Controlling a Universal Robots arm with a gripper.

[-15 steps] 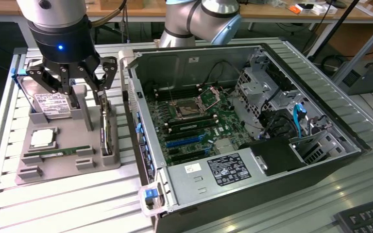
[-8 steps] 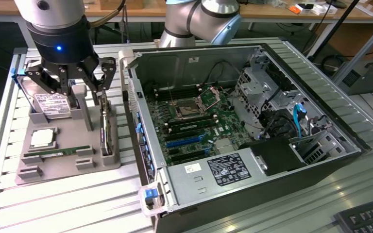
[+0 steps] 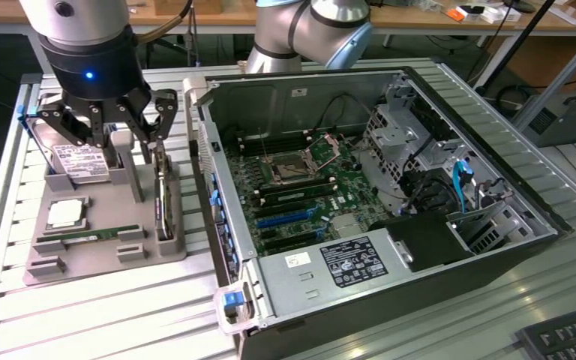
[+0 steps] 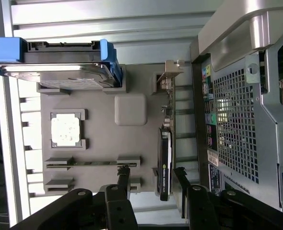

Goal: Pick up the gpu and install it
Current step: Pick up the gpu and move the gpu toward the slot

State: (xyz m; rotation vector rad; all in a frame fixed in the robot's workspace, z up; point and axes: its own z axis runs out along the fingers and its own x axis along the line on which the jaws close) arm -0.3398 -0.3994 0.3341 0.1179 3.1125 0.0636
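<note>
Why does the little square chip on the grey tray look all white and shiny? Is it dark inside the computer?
Wrist view: the square chip on the grey tray glares white, hiding its markings; the mesh on the computer case glints too. Exterior view: the tray is brightly lit, while the case is darker inside, around its black cables.

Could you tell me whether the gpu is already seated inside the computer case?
No, the gpu stands on edge in the grey holder beside the computer case, under the open gripper.
</note>
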